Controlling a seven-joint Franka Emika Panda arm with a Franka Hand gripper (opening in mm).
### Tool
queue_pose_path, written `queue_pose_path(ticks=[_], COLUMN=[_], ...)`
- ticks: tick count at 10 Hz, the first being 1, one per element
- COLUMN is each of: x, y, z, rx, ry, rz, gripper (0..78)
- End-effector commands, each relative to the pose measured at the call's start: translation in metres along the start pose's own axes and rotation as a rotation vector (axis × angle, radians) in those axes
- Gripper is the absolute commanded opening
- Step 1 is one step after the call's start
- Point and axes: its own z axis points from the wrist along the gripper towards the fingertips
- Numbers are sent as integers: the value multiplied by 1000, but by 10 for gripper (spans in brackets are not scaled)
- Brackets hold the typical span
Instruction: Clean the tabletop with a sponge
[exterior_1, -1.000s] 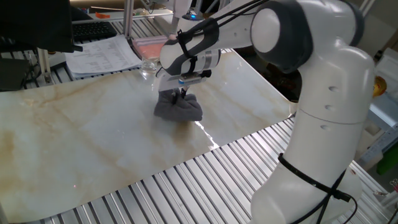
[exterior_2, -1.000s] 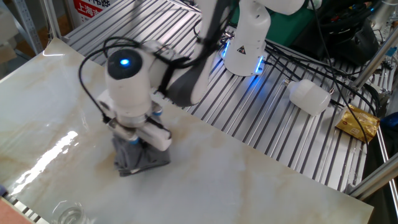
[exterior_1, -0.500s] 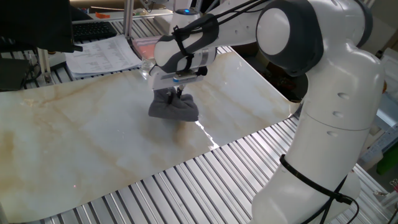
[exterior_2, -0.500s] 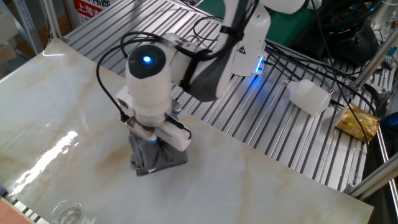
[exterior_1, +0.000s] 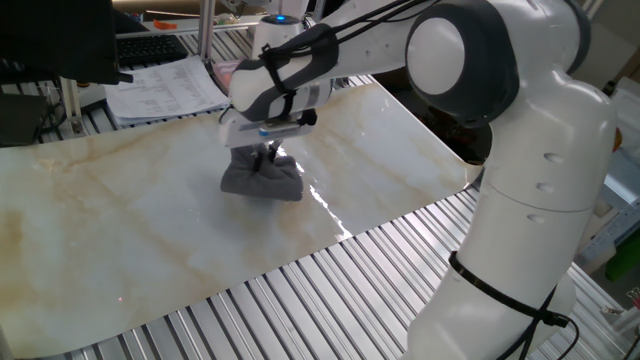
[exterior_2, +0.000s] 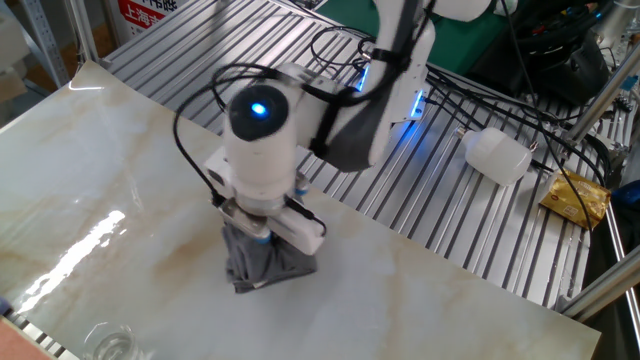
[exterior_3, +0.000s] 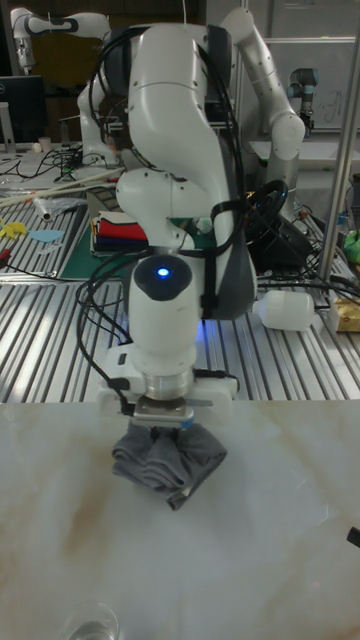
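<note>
Tabletop (exterior_1: 120, 220) (exterior_2: 90, 160) (exterior_3: 280, 540): broad glossy cream slab with tan-brown veins and bright glare streaks, laid on ribbed metal slats (exterior_1: 330, 290). Gripper (exterior_1: 267, 152) (exterior_2: 266, 237) (exterior_3: 165, 420): white, pointing straight down over the slab, fingers pinched together on the top of the sponge. Sponge (exterior_1: 262, 180) (exterior_2: 263, 266) (exterior_3: 168, 461): small dark grey cloth-like pad, bunched and wrinkled (gathered to a peak at the fingers, skirt spread below), held just above the tabletop near its edge toward the robot's base.
</note>
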Motion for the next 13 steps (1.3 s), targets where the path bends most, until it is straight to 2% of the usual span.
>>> queue_pose_path(ticks=[1,3,5,6,8,11,12,13], x=[1,-2,-2,-2,-2,-2,-2,-3], y=[13,12,12,12,12,12,13,23], z=[4,4,4,4,4,4,4,4], rx=[19,12,-13,-40,-32,-31,-30,-30], ry=[4,-7,-2,-1,10,-48,-52,-50], rz=[-8,-18,-30,-34,-60,-116,-121,-122], gripper=[12,12,12,12,12,12,12,12])
